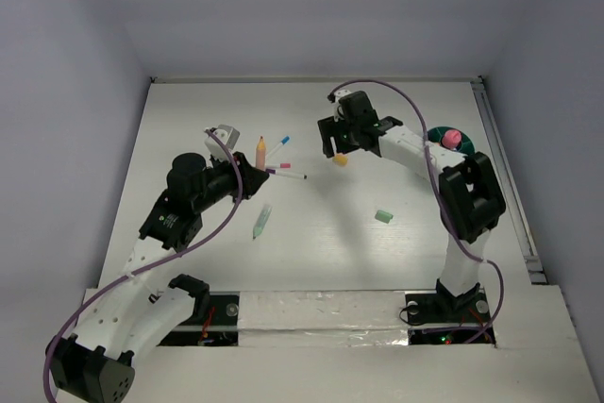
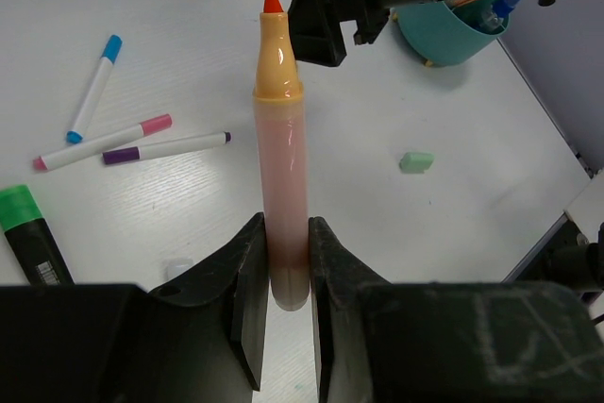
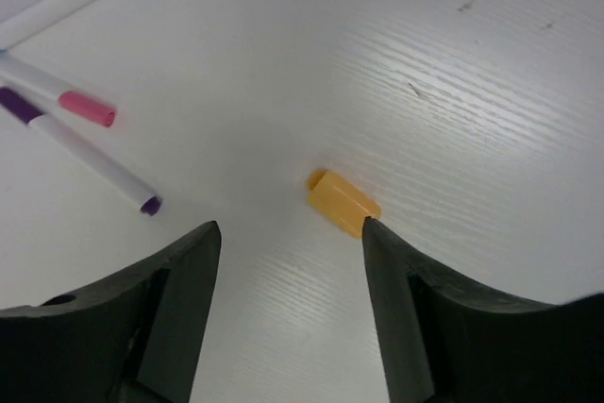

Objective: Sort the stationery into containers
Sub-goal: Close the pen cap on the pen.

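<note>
My left gripper [image 2: 286, 271] is shut on the lower end of an orange-tipped marker [image 2: 281, 167] and holds it above the table; both also show in the top view, the gripper [image 1: 247, 176] and the marker [image 1: 260, 150]. My right gripper [image 3: 288, 233] is open just above a small orange eraser [image 3: 343, 202] that lies by its right finger; the top view shows this gripper [image 1: 338, 143] and eraser [image 1: 341, 160]. Thin white markers with blue [image 2: 92, 89], pink [image 2: 102, 142] and purple [image 2: 165, 148] caps lie on the table between the arms. The teal bowl [image 1: 464, 143] with a pink-topped piece [image 1: 451, 137] sits at the far right.
A green eraser [image 1: 383, 216] lies at mid-right, and it also shows in the left wrist view [image 2: 415, 161]. A pale green pen [image 1: 261, 222] lies near the left arm. A green-capped pen [image 2: 28, 233] lies at the left wrist view's lower left. A rail [image 1: 505, 186] runs along the right table edge.
</note>
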`<state>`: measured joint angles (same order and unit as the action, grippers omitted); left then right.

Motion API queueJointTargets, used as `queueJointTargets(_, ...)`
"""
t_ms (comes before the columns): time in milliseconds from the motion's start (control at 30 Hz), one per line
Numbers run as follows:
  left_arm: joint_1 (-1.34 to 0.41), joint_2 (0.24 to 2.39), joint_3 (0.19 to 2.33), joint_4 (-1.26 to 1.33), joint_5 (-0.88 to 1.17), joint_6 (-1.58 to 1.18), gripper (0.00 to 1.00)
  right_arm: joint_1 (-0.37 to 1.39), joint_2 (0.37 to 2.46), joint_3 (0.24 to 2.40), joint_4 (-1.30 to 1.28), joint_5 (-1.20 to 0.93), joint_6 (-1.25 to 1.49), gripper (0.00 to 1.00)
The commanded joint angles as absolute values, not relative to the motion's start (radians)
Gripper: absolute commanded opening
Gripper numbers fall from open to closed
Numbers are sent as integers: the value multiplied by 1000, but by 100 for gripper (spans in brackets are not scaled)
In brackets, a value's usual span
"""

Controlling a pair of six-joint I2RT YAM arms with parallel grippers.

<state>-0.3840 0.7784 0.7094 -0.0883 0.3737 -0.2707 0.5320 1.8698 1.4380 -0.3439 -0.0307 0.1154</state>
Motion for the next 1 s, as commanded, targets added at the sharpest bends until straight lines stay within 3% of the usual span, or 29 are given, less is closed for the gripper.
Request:
queueJointTargets(0,-379,759,749,-55,390,-267,0,541,1927,1517,-429,78,64,65)
queueJointTargets(367,-379,761,749,-57,390,-267,0,493,1956,1465,-368,-42,146,77)
queueJointTargets(600,-379,759,749,-57,388,-265,0,454,2013,1451,-312,-126,175,77)
queueJointTargets(967,-379,767,750,-55,391,-267,0,454,1976,1431,-328,-63,156,77)
